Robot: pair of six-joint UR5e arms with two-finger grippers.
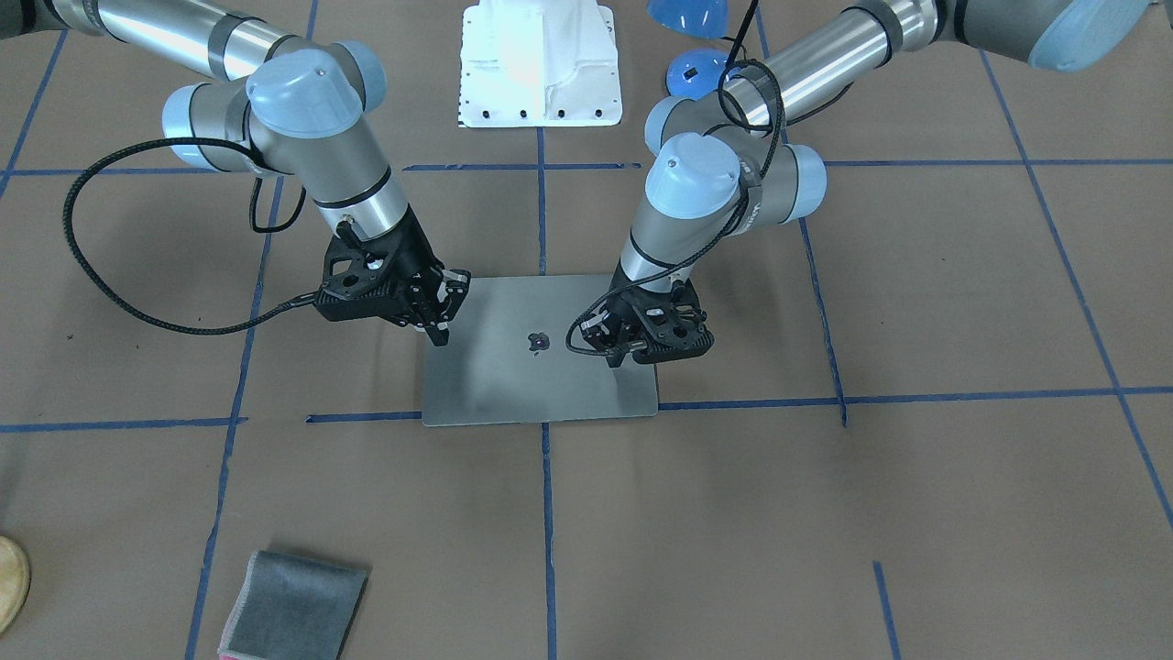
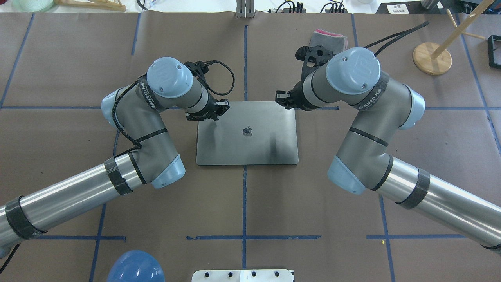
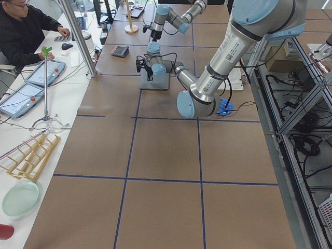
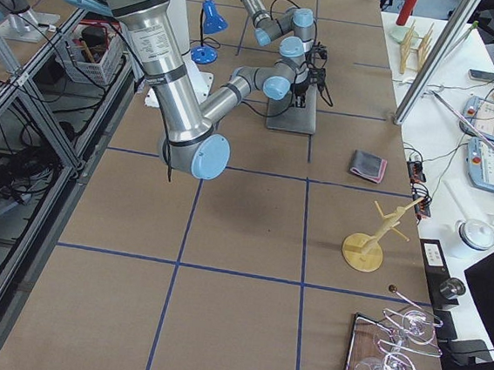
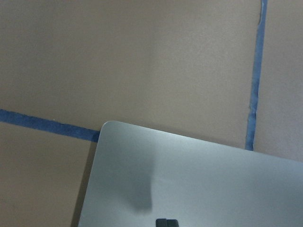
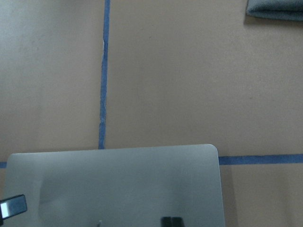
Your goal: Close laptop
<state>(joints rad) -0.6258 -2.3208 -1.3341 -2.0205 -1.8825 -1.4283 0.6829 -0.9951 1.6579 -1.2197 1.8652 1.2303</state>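
The laptop lies shut and flat on the table, grey lid up with the dark apple logo showing. My left gripper is shut and empty over the lid's far left corner; its closed fingertips hang just over the lid. My right gripper is shut and empty over the far right corner, with its fingertips closed above the lid. I cannot tell whether either gripper touches the lid. In the front-facing view the left gripper is on the right and the right gripper on the left.
A folded grey cloth lies beyond the laptop on the far side. A wooden stand is at the far right. A blue lamp and the white robot base are on the near side.
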